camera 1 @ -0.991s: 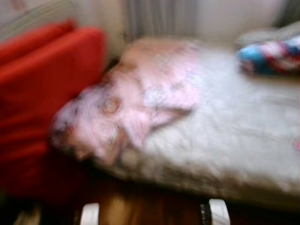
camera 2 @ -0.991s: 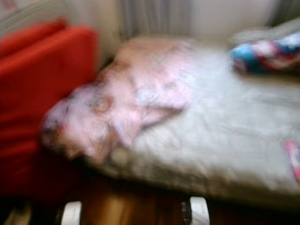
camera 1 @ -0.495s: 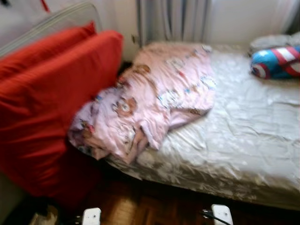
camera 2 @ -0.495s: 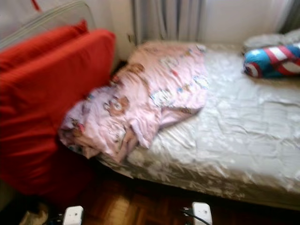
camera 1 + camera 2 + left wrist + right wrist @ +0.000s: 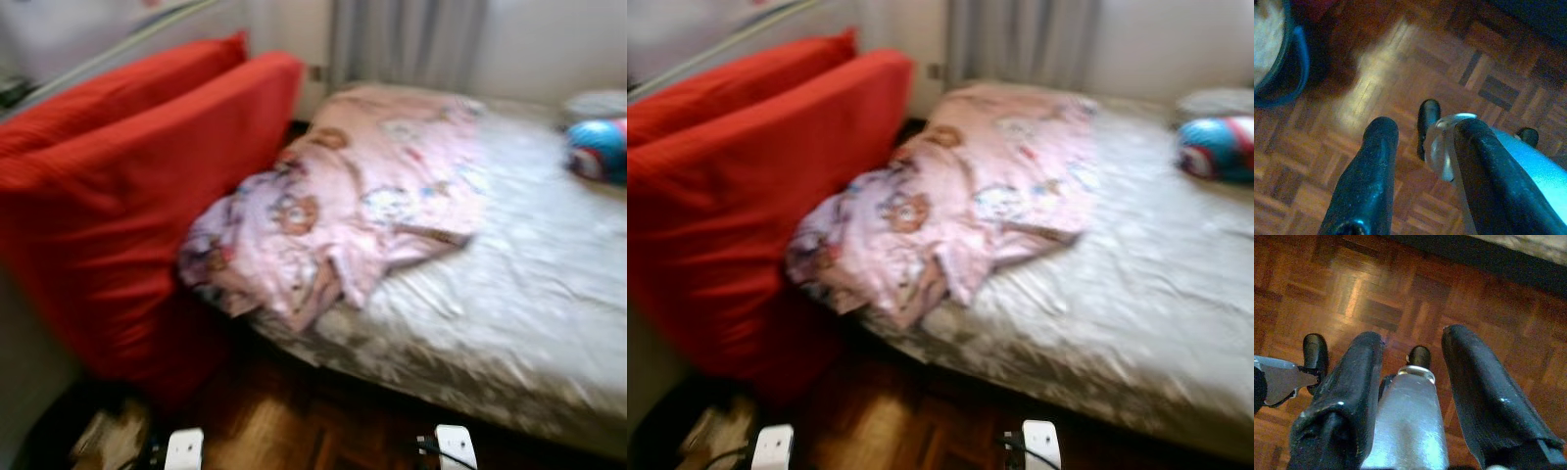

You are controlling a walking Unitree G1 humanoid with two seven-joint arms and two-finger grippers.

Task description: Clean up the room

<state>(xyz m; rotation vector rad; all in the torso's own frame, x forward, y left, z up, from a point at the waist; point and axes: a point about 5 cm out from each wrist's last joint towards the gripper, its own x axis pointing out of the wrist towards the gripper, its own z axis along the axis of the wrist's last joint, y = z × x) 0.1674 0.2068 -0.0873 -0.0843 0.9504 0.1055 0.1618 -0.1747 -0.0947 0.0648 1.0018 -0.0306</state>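
A crumpled pink cartoon-print blanket [image 5: 343, 211] lies on the near left corner of the bed [image 5: 529, 304], partly hanging over its edge. A round blue, red and white pillow [image 5: 600, 149] rests at the bed's far right. Both arms hang idle over the parquet floor. My left gripper [image 5: 1425, 128] is open with nothing between its black fingers. My right gripper [image 5: 1413, 338] is open too, with my own silver leg and black foot below it.
Two big red cushions [image 5: 137, 196] lean upright against the bed's left side. A dark blue-rimmed tub [image 5: 1283, 63] with something pale inside stands on the floor [image 5: 892, 421] near them. Grey curtains [image 5: 407, 39] hang behind the bed.
The whole picture has slid to the right, so the camera has turned left. Blanket, cushions and pillow lie as before. The heavy blur of one second ago has eased.
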